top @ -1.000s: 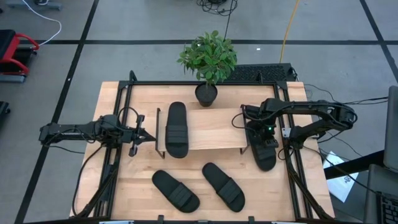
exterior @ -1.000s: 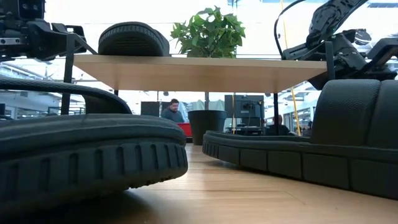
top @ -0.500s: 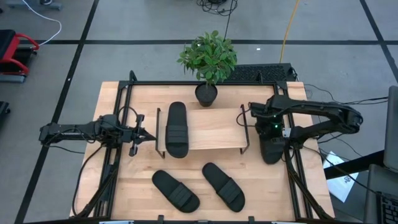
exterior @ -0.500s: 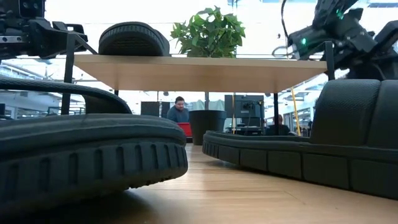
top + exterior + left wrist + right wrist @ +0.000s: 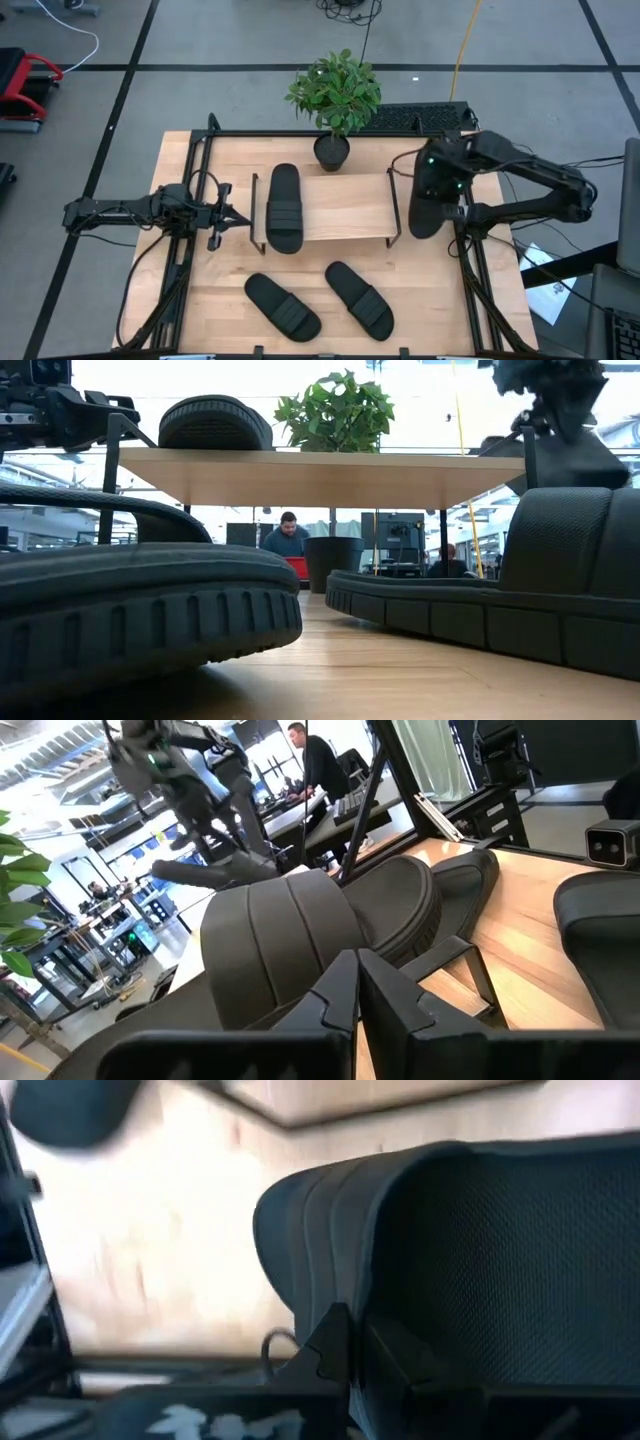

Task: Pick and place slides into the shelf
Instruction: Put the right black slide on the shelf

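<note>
The slide you are carrying [image 5: 424, 208] hangs in your right pincer [image 5: 441, 168], just beside the right end of the shelf [image 5: 345, 208]. In the right wrist view the two dark fingers [image 5: 335, 1342] are pressed together on the edge of the ribbed strap [image 5: 330, 1230], so the pincer is clamped onto that sandal. From above, the sandal lies lengthways alongside the shelf's right wire frame, partly under the arm; from the table-level camera you can see its dark sole [image 5: 560, 460] raised near the level of the top board, off the tabletop [image 5: 225, 270].

A second slide [image 5: 284, 207] already sits on the left part of the shelf's top board, and in the low view its toe [image 5: 215, 422] shows above the board's edge. Two more slides lie on the table in front of the shelf: one to the left [image 5: 282, 306] and one to the right [image 5: 359, 298], both angled and apart from each other.

Your left pincer [image 5: 243, 221] waits to the left of the shelf, near its left wire frame. In the left wrist view its fingers [image 5: 345, 990] meet with no gap and nothing between them, pointing toward the slide on the shelf.

A potted plant [image 5: 334, 100] stands behind the shelf, at the back of the table.
</note>
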Robot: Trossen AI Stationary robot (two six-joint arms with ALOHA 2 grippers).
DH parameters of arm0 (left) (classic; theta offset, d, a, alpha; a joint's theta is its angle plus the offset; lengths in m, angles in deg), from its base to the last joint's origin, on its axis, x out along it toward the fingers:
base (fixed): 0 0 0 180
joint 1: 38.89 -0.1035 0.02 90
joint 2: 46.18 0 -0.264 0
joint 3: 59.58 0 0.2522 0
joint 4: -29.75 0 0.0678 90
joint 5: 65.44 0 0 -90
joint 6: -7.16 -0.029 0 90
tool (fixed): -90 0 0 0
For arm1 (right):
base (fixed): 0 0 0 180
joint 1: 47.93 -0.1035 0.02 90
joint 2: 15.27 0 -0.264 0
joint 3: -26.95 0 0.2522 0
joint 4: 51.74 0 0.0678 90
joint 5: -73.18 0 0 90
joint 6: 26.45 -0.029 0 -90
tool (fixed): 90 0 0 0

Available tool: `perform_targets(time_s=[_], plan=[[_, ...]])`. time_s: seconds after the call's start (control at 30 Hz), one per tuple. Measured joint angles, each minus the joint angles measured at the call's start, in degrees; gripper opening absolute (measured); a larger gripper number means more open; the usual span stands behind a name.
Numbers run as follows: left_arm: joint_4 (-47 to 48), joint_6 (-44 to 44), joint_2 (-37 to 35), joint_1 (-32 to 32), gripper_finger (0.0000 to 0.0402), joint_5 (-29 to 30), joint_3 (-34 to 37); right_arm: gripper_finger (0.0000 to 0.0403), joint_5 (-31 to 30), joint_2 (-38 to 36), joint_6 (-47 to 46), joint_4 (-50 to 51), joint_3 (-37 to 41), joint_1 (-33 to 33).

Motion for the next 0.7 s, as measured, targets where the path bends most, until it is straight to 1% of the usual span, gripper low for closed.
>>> perform_targets(time_s=[0.17,0.27,0.3,0.37,0.47,0.6,0.7], plan=[[-0.02,0.21,0.0,0.01,0.0002,-0.02,0.0,0.0001,1.56,-0.02,-0.57,0.02,-6.61,0.0],[-0.01,0.24,0.0,0.01,0.0005,-0.02,0.0,0.0001,1.9,-0.05,-0.69,-0.01,-8.75,0.0],[0.0,0.24,0.0,0.02,0.0007,-0.02,0.0,0.0001,0.19,-0.05,-0.61,0.03,-9.18,-0.02],[-0.02,0.26,0.0,0.0,0.0013,-0.02,0.0,0.0001,-5.34,-0.05,-0.78,0.0,-9.36,-0.07],[-0.02,0.26,0.0,0.0,0.002,-0.02,0.0,0.0001,-13.84,0.1,1.82,0.01,-9.36,0.02],[-0.02,0.28,0.0,0.01,0.0016,-0.02,0.0,0.0001,-18.61,0.04,5.71,0.01,-9.36,-0.03],[-0.02,0.42,0.0,0.02,0.0006,-0.02,0.0,0.0001,-22.9,0.08,6.51,-0.12,-9.36,0.0]])
